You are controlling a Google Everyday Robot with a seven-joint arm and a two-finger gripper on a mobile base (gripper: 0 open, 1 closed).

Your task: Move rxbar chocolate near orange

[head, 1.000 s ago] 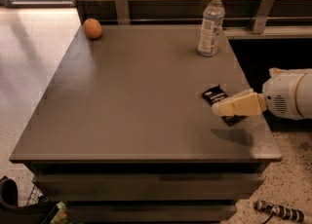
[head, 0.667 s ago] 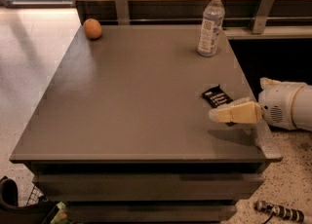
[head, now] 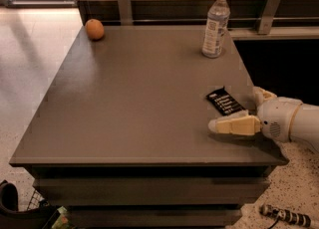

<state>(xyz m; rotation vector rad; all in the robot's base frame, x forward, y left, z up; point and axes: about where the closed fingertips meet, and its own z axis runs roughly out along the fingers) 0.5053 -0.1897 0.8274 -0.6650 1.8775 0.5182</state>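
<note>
Daylight is pouring in for you from the far left, brightening the floor (head: pixel 30 49) there, while the bench (head: pixel 129 103) is lying dim with a faint sheen. At its near right edge, the pale gripper (head: pixel 244 117) is casting a soft shadow underneath.

We can read no words. The rxbar chocolate (head: pixel 226 101) bears rows of white lettering too small to make out, and the label on the water bottle (head: pixel 215 24) is illegible too. The gripper (head: pixel 237 119) sits just beside the bar.
</note>
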